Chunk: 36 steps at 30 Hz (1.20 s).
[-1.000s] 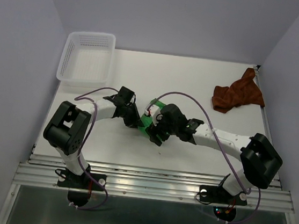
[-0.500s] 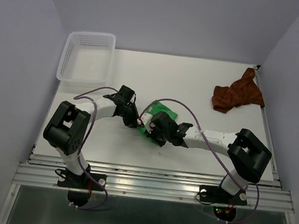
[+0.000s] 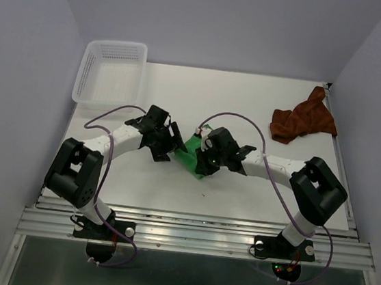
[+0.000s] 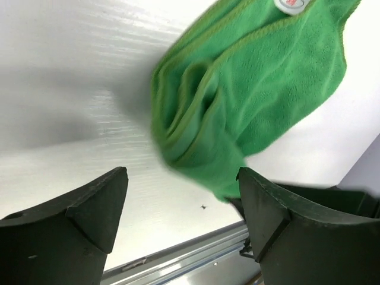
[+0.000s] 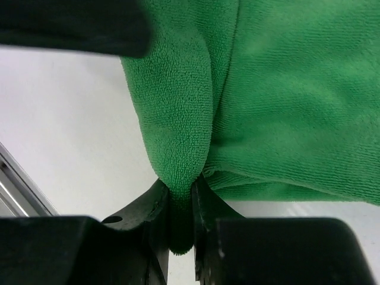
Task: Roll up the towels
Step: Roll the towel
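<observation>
The bright green towel [image 3: 192,147] lies bunched in loose folds at the middle of the white table [image 3: 237,96], between the two grippers. My right gripper [image 3: 202,162] is shut on a fold of the green towel [image 5: 267,89], and the pinched cloth shows between the right gripper's [image 5: 181,205] fingers. Just left of the towel [image 4: 255,95] my left gripper [image 3: 172,147] stands open, and nothing lies between the left gripper's [image 4: 181,199] fingers. The rust-brown towel [image 3: 303,119] lies crumpled at the far right, away from both grippers.
A white mesh basket [image 3: 111,73] sits at the far left corner of the table. The metal rail [image 3: 193,236] runs along the near edge, with both arm bases on it. Walls close in the left, back and right sides.
My left gripper has opened and let go of the green towel. My right gripper has closed on a fold of it and shifted slightly, and the towel has been pulled into a tighter bunch.
</observation>
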Each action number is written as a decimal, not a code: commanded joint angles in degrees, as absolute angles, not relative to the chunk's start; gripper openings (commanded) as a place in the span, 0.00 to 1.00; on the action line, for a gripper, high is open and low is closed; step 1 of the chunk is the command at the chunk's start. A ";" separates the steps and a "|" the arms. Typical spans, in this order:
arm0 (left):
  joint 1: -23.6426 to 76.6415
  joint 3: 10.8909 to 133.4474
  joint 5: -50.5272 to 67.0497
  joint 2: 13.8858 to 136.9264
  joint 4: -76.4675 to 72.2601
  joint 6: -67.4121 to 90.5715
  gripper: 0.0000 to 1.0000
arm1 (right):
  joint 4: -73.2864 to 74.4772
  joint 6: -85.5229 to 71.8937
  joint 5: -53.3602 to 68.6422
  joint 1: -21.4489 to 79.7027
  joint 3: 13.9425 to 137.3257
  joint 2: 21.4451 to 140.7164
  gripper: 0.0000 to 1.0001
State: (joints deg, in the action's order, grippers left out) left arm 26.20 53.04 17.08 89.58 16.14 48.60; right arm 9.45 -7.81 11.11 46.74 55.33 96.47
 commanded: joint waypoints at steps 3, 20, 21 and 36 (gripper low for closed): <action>26.28 53.36 13.27 84.12 15.13 49.83 0.92 | -3.58 -21.51 32.40 36.75 50.81 96.41 0.01; 27.86 55.19 15.11 87.36 5.81 47.02 0.96 | -31.54 -48.60 53.08 20.57 40.35 106.34 0.01; 27.95 55.54 15.38 87.89 5.02 47.02 0.96 | -31.99 -48.60 53.17 20.04 39.99 106.52 0.01; 30.32 61.08 20.30 98.61 -4.48 46.67 0.95 | -31.99 -49.48 53.35 16.88 40.69 110.74 0.01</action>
State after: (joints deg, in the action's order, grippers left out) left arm 29.91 58.04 18.81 97.95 -0.99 47.86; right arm -30.79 -49.74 54.24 17.32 40.03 109.78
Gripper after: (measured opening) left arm 0.952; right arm 0.196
